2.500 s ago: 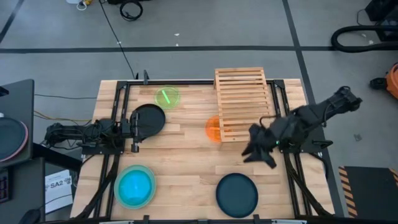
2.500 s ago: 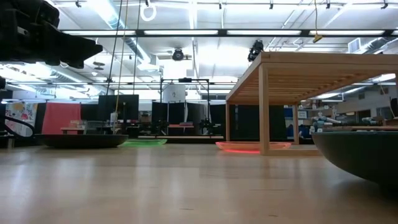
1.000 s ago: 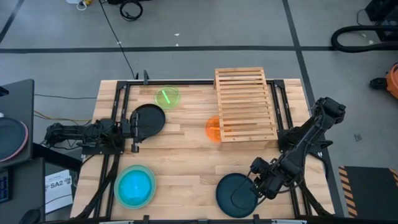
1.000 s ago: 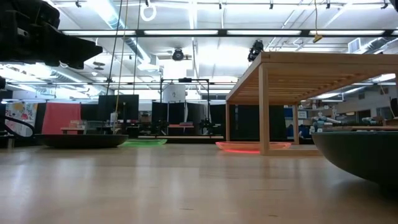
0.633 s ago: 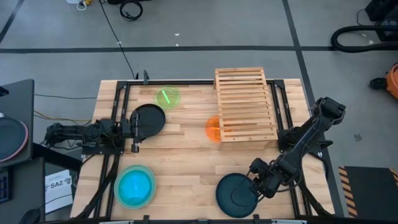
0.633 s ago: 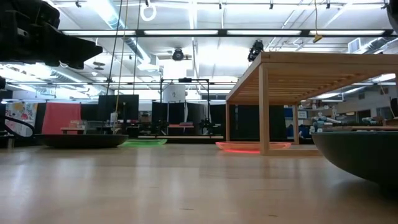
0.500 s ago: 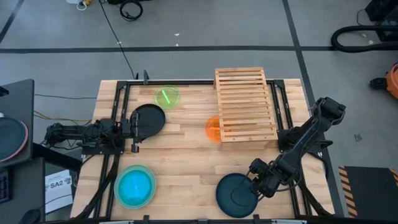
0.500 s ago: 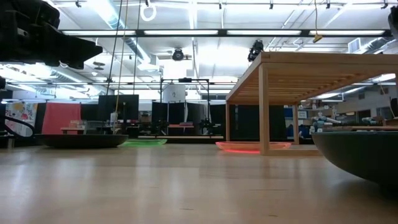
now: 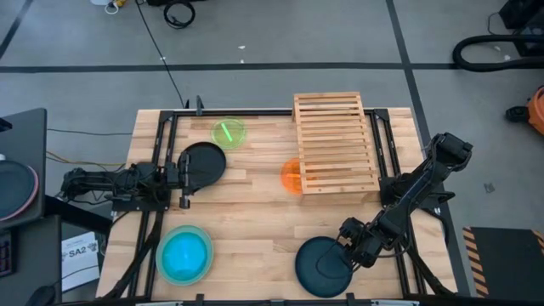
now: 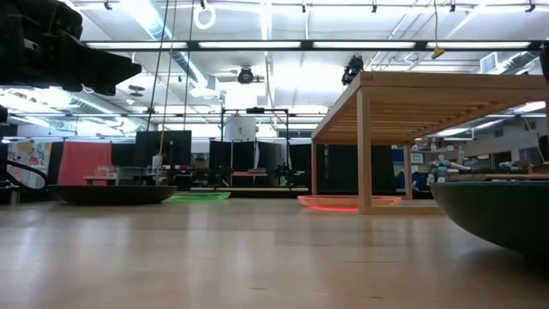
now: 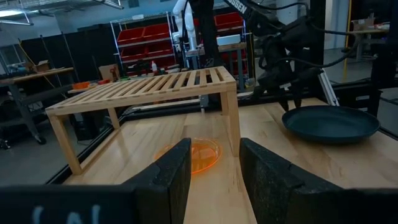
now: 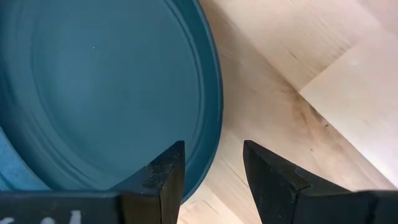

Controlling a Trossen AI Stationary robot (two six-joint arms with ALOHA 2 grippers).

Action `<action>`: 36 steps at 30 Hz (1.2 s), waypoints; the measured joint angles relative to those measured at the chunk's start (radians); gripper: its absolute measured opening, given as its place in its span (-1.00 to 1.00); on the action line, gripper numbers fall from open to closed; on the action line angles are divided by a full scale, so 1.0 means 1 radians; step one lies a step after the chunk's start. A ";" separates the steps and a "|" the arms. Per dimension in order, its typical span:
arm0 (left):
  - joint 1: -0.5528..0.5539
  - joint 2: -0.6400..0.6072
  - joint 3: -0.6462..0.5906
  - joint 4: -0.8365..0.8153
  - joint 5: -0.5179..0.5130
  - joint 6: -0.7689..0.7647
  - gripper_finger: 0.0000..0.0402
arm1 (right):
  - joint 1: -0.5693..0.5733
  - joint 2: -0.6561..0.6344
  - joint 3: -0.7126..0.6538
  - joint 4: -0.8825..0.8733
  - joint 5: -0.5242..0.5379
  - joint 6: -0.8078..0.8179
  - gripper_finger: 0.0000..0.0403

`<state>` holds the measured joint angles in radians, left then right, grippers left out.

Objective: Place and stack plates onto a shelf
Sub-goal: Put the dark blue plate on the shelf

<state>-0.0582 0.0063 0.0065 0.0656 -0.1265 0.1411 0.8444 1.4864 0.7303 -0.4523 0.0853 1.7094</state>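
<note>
A dark teal plate (image 9: 321,267) lies flat on the table near its front edge. My right gripper (image 12: 211,169) is open and points steeply down over the plate's right rim (image 12: 216,118). One finger is above the plate's inside, the other above the bare wood, and neither is seen touching. My left gripper (image 11: 216,174) waits open and level at the table's left, beside a black plate (image 9: 202,164). The slatted shelf (image 9: 334,143) stands at the back right. An orange plate (image 9: 290,176) lies partly under the shelf. A cyan plate (image 9: 186,254) sits on a mint green one.
A small green translucent plate (image 9: 228,133) lies at the back, left of the shelf. Bare wood (image 9: 255,221) stretches across the table's middle. Black frame rails (image 9: 399,255) run along the table's left and right sides.
My right gripper has sunk far down toward the teal plate's right rim and has tipped more steeply down. Its fingers keep the same gap. The plates and the shelf have stayed where they were.
</note>
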 joint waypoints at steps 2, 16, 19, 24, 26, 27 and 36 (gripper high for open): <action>0.000 0.000 0.000 0.000 0.000 0.000 -0.30 | 0.000 0.000 -0.009 0.019 0.000 -0.001 -0.16; 0.000 0.000 0.000 0.000 0.000 0.000 -0.30 | -0.001 0.000 -0.016 0.034 0.000 -0.007 -0.16; 0.000 0.000 0.000 0.000 0.000 0.000 -0.30 | -0.001 0.000 -0.016 0.033 0.000 -0.007 -0.16; 0.000 0.000 0.000 -0.001 0.000 0.000 -0.30 | -0.004 0.054 -0.016 0.042 -0.016 -0.007 -0.16; 0.000 0.000 0.000 -0.003 0.000 0.000 -0.30 | -0.004 0.081 -0.016 0.061 -0.047 -0.009 -0.16; 0.000 0.000 0.000 -0.004 0.000 0.000 -0.30 | -0.004 0.090 -0.014 0.067 -0.054 -0.009 -0.16; 0.000 0.000 0.000 -0.004 0.000 0.000 -0.30 | -0.005 0.081 -0.016 0.085 -0.034 -0.003 -0.44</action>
<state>-0.0582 0.0065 0.0065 0.0620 -0.1265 0.1410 0.8392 1.5675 0.7139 -0.3677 0.0513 1.7065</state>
